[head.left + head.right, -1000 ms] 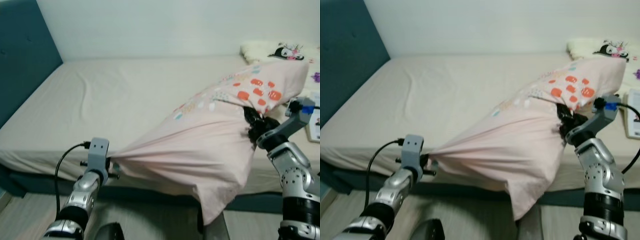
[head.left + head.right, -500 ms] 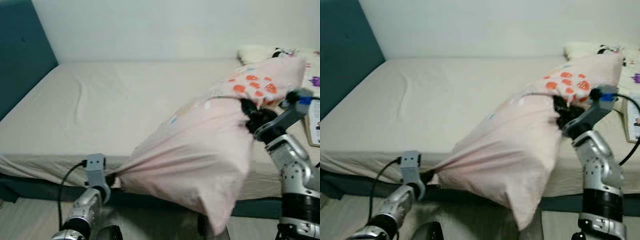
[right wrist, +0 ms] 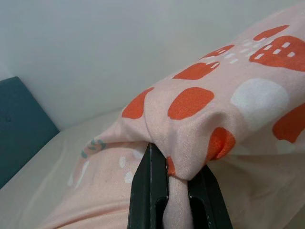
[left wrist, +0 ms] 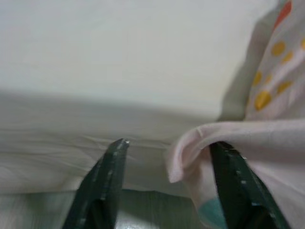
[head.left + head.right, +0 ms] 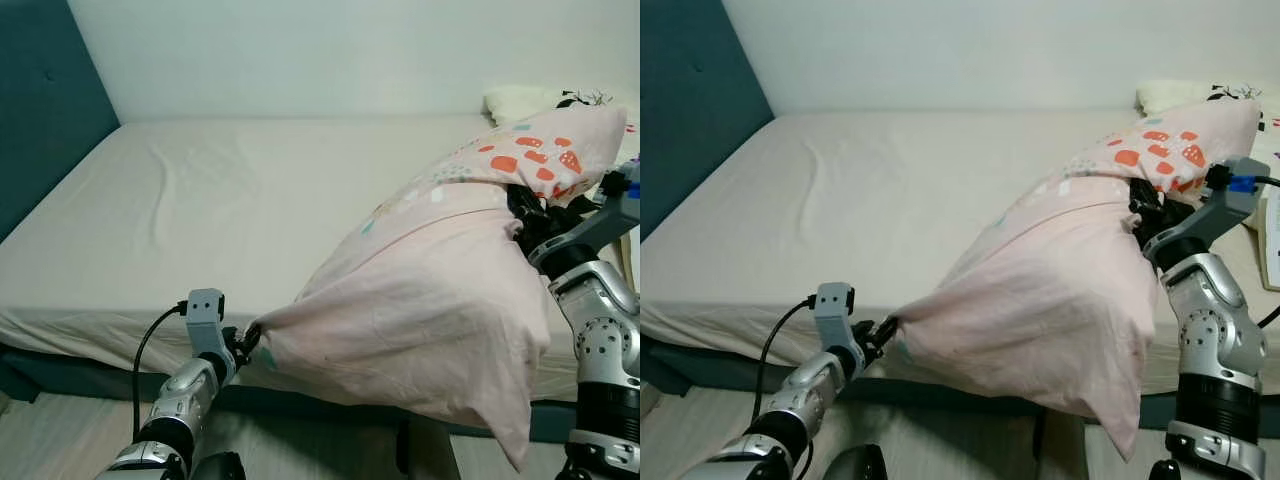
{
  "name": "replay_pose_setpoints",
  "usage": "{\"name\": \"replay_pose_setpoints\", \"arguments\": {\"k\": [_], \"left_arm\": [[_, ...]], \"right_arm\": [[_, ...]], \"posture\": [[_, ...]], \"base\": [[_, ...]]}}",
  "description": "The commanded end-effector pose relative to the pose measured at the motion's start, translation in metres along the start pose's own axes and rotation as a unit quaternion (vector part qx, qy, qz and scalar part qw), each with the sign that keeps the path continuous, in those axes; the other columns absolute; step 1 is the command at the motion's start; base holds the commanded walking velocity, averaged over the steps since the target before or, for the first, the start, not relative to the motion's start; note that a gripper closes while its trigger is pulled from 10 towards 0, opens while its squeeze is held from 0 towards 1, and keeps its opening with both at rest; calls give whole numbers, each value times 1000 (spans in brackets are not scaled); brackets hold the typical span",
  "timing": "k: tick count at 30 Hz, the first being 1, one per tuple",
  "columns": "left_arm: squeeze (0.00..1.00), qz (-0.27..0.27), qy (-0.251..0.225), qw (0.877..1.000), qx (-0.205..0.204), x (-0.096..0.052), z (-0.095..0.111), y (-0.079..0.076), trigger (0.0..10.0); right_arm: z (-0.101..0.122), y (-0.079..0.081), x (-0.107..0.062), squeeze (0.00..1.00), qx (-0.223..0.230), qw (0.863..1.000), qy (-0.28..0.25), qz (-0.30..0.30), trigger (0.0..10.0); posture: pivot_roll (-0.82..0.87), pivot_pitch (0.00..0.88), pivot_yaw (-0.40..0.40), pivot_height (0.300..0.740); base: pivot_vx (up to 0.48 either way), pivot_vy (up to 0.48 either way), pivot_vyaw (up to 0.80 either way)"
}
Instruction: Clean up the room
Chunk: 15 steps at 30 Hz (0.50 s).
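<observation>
Your right gripper [image 3: 174, 191] pinches the pale pink, orange-patterned blanket [image 5: 430, 320] at the far right. Your left gripper [image 4: 167, 183], fingers spread, has its near-left corner loosely between them over the beige bed [image 5: 230, 210].

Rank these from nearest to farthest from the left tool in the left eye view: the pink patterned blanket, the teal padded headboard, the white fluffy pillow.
1. Pink patterned blanket: its corner lies at the left tool.
2. Teal padded headboard: far on the robot's left, along the bed's end.
3. White fluffy pillow: farthest, at the far right corner by the wall.
</observation>
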<state>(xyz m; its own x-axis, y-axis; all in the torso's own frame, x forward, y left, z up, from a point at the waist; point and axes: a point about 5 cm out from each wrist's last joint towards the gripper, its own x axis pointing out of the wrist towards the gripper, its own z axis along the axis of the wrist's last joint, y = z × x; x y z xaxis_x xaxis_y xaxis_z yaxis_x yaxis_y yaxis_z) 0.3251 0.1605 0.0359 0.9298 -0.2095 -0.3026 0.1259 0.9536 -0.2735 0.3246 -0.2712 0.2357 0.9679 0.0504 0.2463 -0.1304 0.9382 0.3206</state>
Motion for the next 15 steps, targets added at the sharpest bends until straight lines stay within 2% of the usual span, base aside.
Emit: {"name": "replay_pose_setpoints", "arguments": {"k": [1, 5, 7, 10, 12, 15], "left_arm": [[1000, 18, 2, 1000, -2, -5, -1, 15, 10000], [1000, 44, 31, 998, 31, -15, -10, 33, 10000], [1000, 44, 31, 998, 31, -15, -10, 33, 10000], [1000, 76, 72, 992, 64, -30, -27, 53, 10000], [1000, 95, 95, 989, 67, -40, -39, 62, 10000], [1000, 106, 111, 986, 65, -46, -47, 67, 10000]], "right_arm": [[19, 5, 2, 0, -17, 999, -41, 12, 0], [21, 5, 2, 0, -20, 999, -43, 9, 0], [21, 5, 2, 0, -20, 999, -43, 9, 0], [25, 2, 1, 0, -25, 999, -47, 3, 0], [28, 0, 0, 0, -28, 998, -51, -1, 0], [30, -1, 0, 0, -29, 998, -53, -2, 0]], "posture": [[-24, 0, 53, 532], [-21, 0, 55, 547], [-21, 0, 55, 547], [-22, 0, 57, 562], [-22, 0, 57, 572], [-25, 0, 55, 582]], "base": [[0, 0, 0], [0, 0, 0], [0, 0, 0], [0, 0, 0], [0, 0, 0], [0, 0, 0]]}}
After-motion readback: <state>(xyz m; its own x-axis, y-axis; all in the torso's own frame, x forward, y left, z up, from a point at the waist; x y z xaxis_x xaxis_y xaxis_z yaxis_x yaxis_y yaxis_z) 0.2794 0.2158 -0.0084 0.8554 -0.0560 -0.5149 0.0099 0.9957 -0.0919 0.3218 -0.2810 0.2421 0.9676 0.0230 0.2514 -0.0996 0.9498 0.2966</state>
